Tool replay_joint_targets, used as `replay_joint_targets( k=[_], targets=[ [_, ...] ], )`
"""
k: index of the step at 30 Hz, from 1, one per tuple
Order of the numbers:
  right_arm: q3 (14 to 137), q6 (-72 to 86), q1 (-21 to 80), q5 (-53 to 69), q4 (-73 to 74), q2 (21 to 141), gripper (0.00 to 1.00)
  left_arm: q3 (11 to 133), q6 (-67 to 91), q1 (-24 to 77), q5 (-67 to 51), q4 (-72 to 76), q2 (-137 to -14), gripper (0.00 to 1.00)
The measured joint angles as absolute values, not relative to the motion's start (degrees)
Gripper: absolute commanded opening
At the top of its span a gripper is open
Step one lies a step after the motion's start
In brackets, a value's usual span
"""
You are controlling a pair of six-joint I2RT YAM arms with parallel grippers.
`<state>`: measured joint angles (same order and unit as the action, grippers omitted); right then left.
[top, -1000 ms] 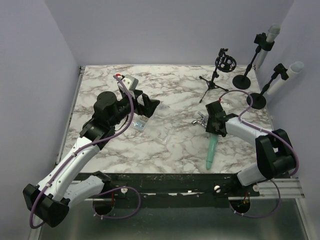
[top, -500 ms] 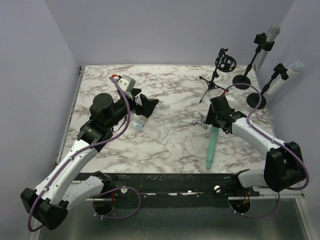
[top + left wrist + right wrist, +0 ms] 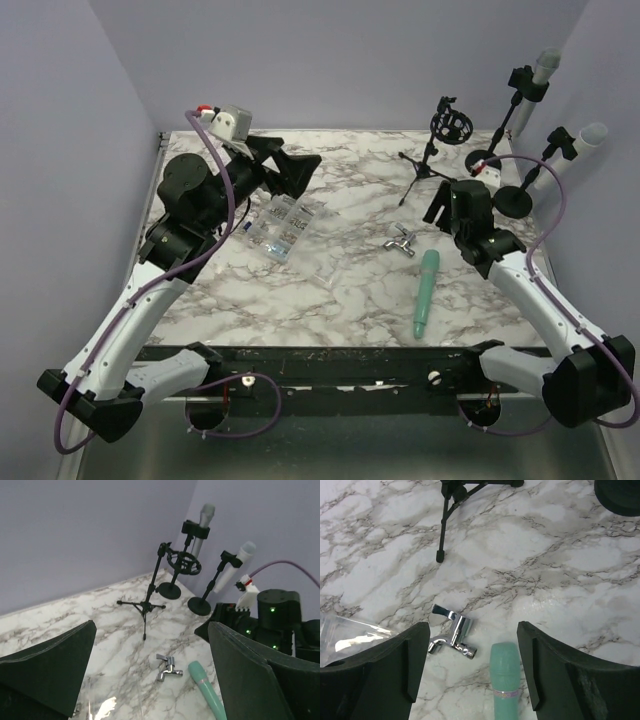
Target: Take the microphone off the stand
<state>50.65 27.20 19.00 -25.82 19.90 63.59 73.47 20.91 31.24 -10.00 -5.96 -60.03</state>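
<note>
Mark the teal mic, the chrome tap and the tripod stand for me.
teal mic (image 3: 425, 293), top view, middle of its body.
chrome tap (image 3: 459, 629), right wrist view, valve body.
tripod stand (image 3: 145, 608), left wrist view, hub where the legs meet.

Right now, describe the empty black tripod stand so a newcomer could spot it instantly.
Look to the far right corner of the white marble table, where three black stands cluster. The black tripod stand is the leftmost, nearest the table's middle. Unlike the two round-based stands beside it, each holding a pale microphone, it has three thin legs and an empty ring cradle.
</note>
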Motion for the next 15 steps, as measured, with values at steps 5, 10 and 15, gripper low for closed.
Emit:
replay_joint_targets(
  k=[5, 10, 15],
  targets=[
    [50.5, 30.6, 11.5, -15.1, 15.4, 69.6, 0.74, 74.3, 19.0, 31.2, -9.4, -4.2, -58.8, 0.99],
    [50.1, 35.7, 4.3, -1.4, 10.0, 73.5, 0.75, 68.8, 14.8, 31.2, -10.1, -2.7, -57.1, 0.99],
    [50.1, 42.1, 1.3, 7.9, 2.4, 77.3, 0.71, 63.9, 10.9, 31.2, -13.3, -2.6, -55.6, 0.99]
  ],
)
